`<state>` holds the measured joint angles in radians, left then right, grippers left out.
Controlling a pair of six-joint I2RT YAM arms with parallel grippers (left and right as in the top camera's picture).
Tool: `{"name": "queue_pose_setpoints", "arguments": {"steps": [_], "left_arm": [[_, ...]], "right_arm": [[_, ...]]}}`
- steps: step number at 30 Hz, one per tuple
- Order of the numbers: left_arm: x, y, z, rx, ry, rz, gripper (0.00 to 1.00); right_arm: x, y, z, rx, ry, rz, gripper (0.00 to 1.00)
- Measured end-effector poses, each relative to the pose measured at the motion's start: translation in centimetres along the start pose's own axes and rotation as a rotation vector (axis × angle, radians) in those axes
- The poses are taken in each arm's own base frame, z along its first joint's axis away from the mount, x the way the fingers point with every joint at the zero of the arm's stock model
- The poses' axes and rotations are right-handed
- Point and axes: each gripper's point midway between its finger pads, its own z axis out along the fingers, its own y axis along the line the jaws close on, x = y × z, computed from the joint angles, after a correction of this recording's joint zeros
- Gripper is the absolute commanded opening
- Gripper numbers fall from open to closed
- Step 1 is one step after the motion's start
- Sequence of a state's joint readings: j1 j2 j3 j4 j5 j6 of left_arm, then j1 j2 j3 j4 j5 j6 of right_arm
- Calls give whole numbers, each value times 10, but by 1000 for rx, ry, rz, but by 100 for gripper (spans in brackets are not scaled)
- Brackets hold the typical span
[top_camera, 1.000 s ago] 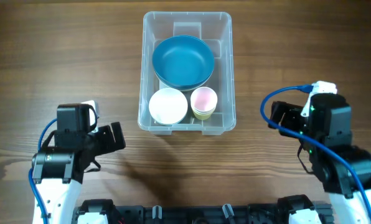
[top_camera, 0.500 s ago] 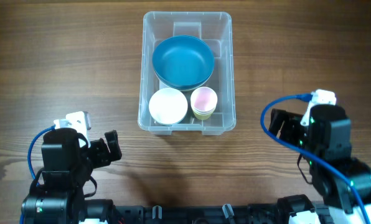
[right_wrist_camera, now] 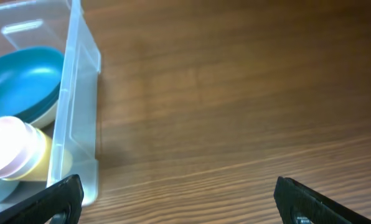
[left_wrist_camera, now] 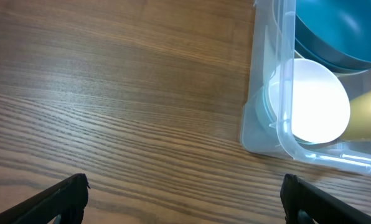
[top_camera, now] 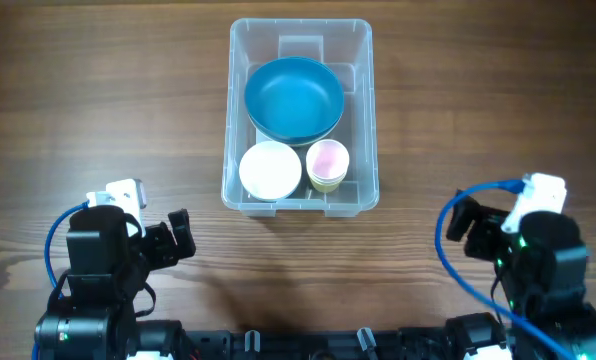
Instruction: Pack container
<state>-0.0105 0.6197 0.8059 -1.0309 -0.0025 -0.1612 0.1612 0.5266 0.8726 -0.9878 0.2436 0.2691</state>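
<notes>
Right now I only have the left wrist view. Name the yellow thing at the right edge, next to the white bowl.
Observer: It is a cup, upright in the container beside the white bowl; from above it shows pink inside.
Operator: Say how much room the blue bowl takes.
Observer: The blue bowl fills the far half, nearly wall to wall.
Operator: Report the right gripper.
Observer: The right gripper is open and empty, over the table to the container's right, apart from it.
</notes>
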Motion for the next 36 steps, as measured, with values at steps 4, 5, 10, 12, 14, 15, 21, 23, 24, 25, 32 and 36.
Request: {"name": "queue_pose_setpoints", "arguments": {"steps": [4, 5, 10, 12, 14, 15, 21, 23, 24, 25, 32, 36], "left_arm": [[0, 0, 0, 0, 0, 0, 100], [0, 0, 0, 0, 0, 0, 100], [0, 0, 0, 0, 1, 0, 100], [0, 0, 0, 0, 1, 0, 100], [0, 0, 0, 0, 1, 0, 100], [0, 0, 0, 0, 1, 0, 100], [0, 0, 0, 0, 1, 0, 100], [0, 0, 0, 0, 2, 0, 100], [0, 0, 0, 0, 2, 0, 100], [0, 0, 0, 0, 2, 0, 100], [0, 0, 0, 0, 2, 0, 100], [0, 0, 0, 0, 1, 0, 100]], "right_arm": [[-8, -8, -23, -3, -109, 13, 100], [-9, -10, -28, -7, -135, 14, 100], [-46, 0, -46, -104, -470, 46, 100], [-48, 8, -34, -147, -558, 50, 100], [-45, 19, -15, -195, -628, 47, 100], [-45, 23, -10, -216, -663, 42, 100], [-28, 44, 13, -333, -844, -9, 100], [-16, 50, 22, -358, -845, -52, 100], [-15, 51, 23, -356, -844, -64, 100], [-7, 57, 28, -379, -836, -116, 100], [9, 67, 39, -366, -790, -309, 100], [23, 66, 52, -365, -710, -304, 100]]}}
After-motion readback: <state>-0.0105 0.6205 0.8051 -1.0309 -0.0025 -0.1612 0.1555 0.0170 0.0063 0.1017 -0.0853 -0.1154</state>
